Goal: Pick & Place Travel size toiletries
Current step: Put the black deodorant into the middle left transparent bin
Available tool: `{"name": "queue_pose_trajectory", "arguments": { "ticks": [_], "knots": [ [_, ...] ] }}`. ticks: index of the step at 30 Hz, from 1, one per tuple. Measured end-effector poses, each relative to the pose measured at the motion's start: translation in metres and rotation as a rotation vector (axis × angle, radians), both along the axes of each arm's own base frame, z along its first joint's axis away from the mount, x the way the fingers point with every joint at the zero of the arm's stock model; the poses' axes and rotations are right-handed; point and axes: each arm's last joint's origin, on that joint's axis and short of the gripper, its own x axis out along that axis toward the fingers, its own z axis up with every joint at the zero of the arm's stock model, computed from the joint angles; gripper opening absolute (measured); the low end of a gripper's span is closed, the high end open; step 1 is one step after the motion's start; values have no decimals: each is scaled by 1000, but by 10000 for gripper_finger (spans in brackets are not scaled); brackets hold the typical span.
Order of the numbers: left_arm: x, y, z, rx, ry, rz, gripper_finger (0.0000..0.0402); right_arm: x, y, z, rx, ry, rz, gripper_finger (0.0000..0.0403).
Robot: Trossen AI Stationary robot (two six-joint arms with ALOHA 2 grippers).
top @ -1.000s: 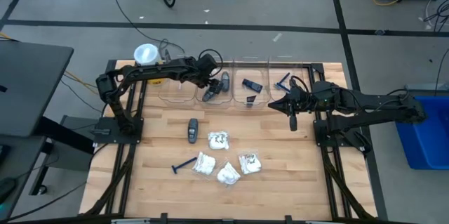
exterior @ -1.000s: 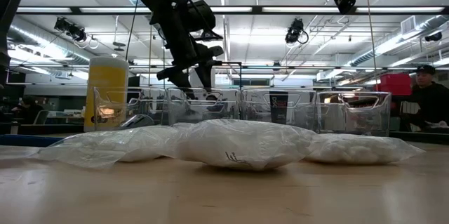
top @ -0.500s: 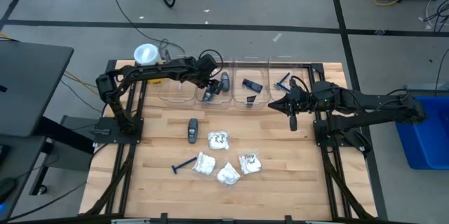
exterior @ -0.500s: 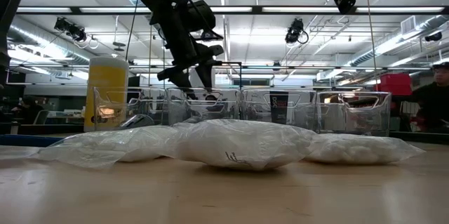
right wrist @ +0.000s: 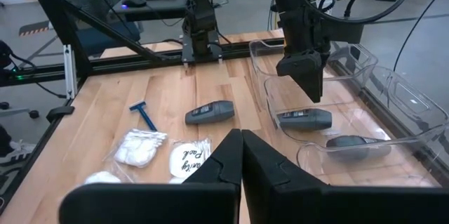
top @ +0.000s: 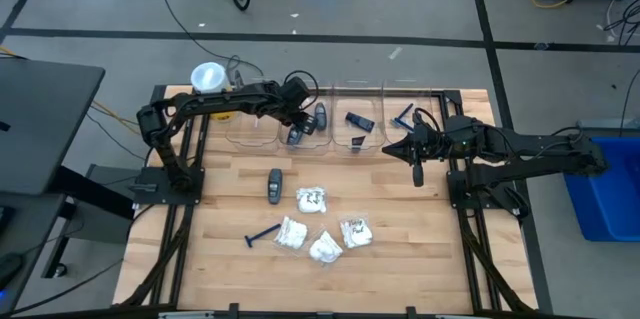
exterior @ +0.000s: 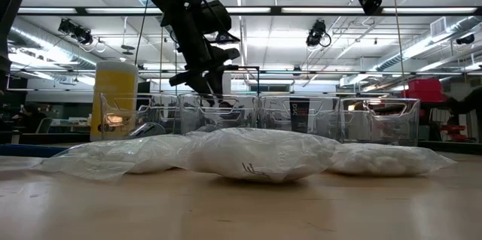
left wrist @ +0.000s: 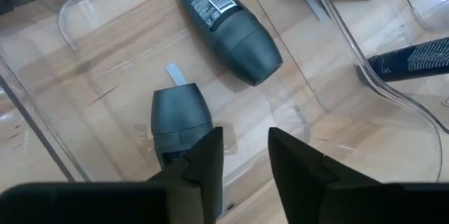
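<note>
My left gripper (left wrist: 244,134) hangs open over a clear bin (top: 306,145) at the table's far edge, with nothing between its fingers. Two dark grey oval pieces (left wrist: 228,24) (left wrist: 181,115) lie on the bin's floor, the nearer one just beside one finger. On the table lie another dark grey piece (top: 275,186), several white packets (top: 313,199) and a blue razor (top: 263,235). My right gripper (top: 416,174) waits shut, raised at the table's right side.
More clear bins stand in the same row, holding dark pieces (top: 358,119) and a blue razor (top: 402,115). A tall yellow cylinder with a white lid (top: 207,77) stands at the far left corner. Bare wood lies near the front edge.
My left gripper has stayed in place over the bin while its fingers have drawn closer together; the gap between them is narrower in the low view.
</note>
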Motion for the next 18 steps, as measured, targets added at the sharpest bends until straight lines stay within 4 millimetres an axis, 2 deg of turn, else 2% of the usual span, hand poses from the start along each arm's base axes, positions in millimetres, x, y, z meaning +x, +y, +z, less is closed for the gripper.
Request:
{"name": "queue_pose_trajectory", "arguments": {
  "ticks": [10, 18],
  "knots": [
    [2, -6, 2, -4, -6, -26, 60, 0, 0, 0, 0, 0, 0, 7],
    [0, -29, 27, 64, -45, -114, 32, 0, 0, 0, 1, 0, 3, 7]
  ]
}}
